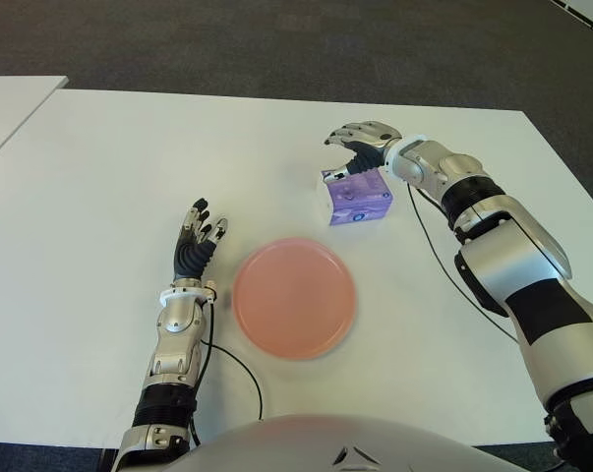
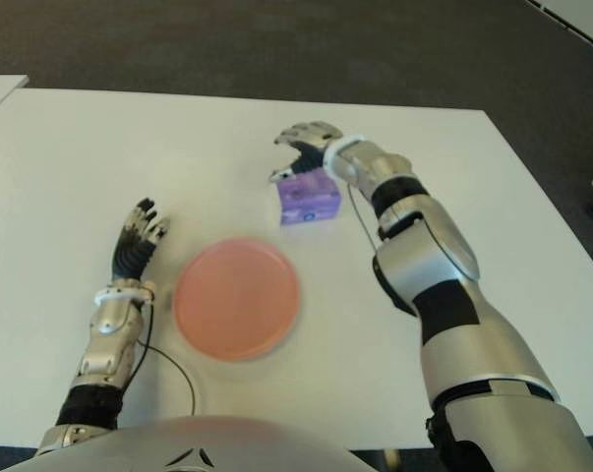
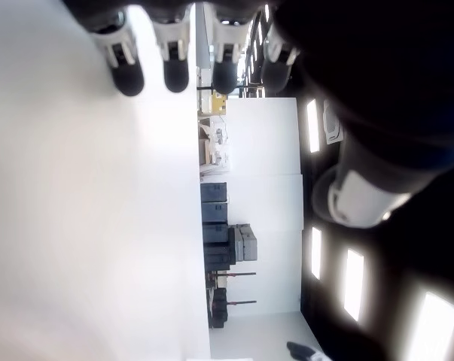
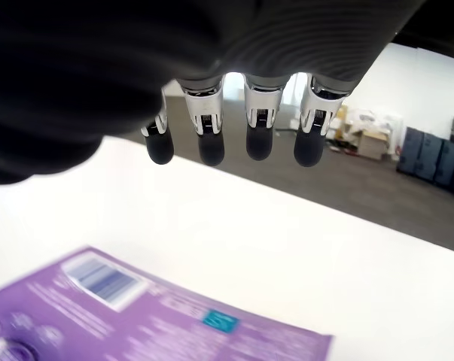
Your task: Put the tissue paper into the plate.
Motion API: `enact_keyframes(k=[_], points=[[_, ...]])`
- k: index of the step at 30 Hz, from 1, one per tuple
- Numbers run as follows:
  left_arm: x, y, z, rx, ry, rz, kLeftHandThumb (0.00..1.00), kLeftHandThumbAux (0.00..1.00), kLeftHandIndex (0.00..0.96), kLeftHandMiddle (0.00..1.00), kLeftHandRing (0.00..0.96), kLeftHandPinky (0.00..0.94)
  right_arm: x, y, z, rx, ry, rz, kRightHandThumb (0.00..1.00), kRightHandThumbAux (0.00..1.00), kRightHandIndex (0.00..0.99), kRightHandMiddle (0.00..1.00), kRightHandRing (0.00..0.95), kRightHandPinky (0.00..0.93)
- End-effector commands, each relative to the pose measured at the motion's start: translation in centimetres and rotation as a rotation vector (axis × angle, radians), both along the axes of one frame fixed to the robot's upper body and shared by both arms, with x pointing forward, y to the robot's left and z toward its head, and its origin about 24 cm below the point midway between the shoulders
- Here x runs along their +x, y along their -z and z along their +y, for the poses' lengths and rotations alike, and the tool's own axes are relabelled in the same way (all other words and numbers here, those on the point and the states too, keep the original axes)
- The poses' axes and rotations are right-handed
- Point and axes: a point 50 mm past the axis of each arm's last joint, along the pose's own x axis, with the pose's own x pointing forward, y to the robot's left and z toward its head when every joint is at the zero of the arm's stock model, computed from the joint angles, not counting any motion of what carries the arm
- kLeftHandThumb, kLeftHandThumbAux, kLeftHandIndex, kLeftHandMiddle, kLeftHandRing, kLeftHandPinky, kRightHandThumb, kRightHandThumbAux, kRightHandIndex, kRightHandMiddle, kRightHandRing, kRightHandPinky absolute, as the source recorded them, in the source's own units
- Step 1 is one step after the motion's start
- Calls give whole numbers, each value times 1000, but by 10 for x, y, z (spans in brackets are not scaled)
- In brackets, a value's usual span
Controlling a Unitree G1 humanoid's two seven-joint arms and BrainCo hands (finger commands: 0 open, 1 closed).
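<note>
The right hand [image 1: 360, 141] hovers over the far edge of the tissue pack [image 1: 356, 196], fingers [image 4: 258, 134] spread and holding nothing. The pack is a purple packet with pale print and a barcode, lying flat on the white worktop [image 1: 99, 167], its long axis running roughly left to right. The pink plate [image 1: 294, 296] sits nearer the robot, with clear worktop between. The left hand [image 1: 199, 241], fingers extended, shows left of the plate
</note>
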Motion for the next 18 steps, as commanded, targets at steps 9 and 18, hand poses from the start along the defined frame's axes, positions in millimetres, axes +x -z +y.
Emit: enact_keyframes(k=[9, 18], points=[[-6, 3, 0, -7, -16, 11, 0, 601, 0, 0, 0, 0, 0, 15, -31, -50, 173, 85, 503, 167, 0, 0, 0, 0], [-8, 5, 1, 7, -27, 11, 0, 597, 0, 0, 0, 0, -1, 11, -53, -56, 277, 167, 513, 167, 0, 0, 0, 0]])
